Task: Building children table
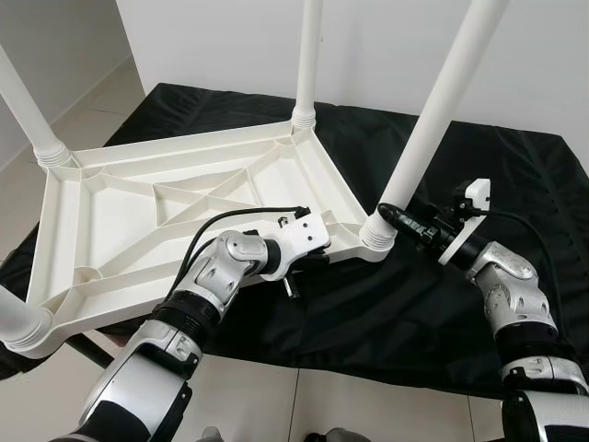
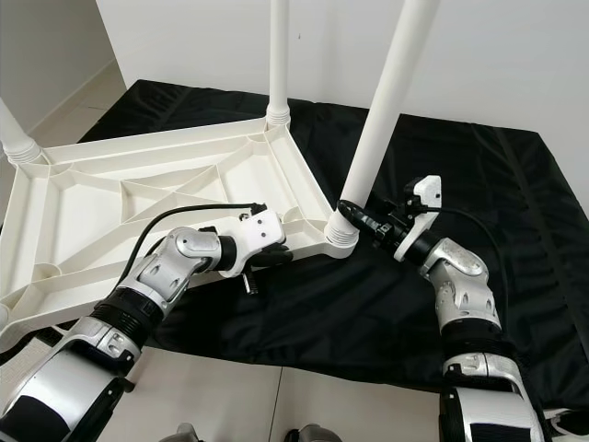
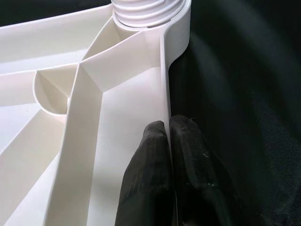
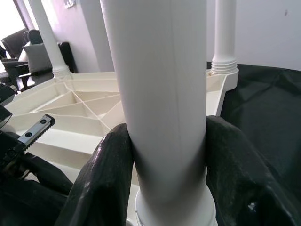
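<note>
On black cloth [image 1: 386, 304]: upturned white plastic table top [image 1: 138, 221], likely light, stiff, slick. Left gripper [image 3: 168, 141] pinched shut on its rim; right gripper [image 4: 162, 155] clamps near leg [image 1: 433, 110] low beside its threaded socket, the firmest hold.

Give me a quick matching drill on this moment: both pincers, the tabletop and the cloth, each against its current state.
Things:
1. left pincer
2. right pincer
3. white tabletop
4. black cloth

States:
A. lying upside down, legs pointing up
B. closed around the base of a white leg
C. spread under the table
D. pinching the tabletop's edge wall

Pairs: 1-D, 2-B, 3-A, 4-C
</note>
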You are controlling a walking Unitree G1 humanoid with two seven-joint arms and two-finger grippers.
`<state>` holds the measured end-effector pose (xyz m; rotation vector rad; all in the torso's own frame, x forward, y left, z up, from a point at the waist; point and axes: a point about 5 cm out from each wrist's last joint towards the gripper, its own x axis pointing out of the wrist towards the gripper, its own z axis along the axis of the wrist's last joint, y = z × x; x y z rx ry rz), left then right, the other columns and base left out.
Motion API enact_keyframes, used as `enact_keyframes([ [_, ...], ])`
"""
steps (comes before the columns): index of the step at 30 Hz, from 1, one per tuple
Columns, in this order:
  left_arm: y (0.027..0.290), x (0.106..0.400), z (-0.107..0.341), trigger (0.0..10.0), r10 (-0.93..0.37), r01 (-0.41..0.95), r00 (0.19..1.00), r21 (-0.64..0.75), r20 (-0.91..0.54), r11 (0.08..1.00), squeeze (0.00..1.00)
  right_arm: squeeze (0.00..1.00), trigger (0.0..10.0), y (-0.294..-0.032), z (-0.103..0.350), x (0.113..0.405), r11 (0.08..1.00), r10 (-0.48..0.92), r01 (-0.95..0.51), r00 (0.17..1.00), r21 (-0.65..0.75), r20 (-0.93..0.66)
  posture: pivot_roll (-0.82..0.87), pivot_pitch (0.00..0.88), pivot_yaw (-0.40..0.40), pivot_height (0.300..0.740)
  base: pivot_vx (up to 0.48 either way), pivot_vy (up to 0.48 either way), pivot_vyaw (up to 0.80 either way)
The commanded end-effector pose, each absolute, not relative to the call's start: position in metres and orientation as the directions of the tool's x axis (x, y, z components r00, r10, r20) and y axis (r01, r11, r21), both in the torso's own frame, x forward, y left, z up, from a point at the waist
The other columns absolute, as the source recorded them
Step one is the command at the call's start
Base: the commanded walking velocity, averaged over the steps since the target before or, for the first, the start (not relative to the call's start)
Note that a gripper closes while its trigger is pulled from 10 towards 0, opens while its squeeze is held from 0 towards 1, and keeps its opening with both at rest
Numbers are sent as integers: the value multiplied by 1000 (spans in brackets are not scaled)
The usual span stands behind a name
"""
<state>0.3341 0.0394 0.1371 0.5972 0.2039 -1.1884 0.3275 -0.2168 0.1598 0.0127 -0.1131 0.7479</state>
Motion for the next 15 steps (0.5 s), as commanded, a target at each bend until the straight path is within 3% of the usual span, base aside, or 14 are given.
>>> enact_keyframes([
  [1,44,328,120,10000,-784,937,332,279,-524,211,0,0,10000,-208,138,322,716,696,-697,717,40,32,-67,31,-4,740,0,0,0],
  [15,41,328,122,10000,-788,935,337,280,-515,217,0,0,10000,-197,141,318,752,657,-659,751,16,65,-68,25,-10,740,0,0,0],
])
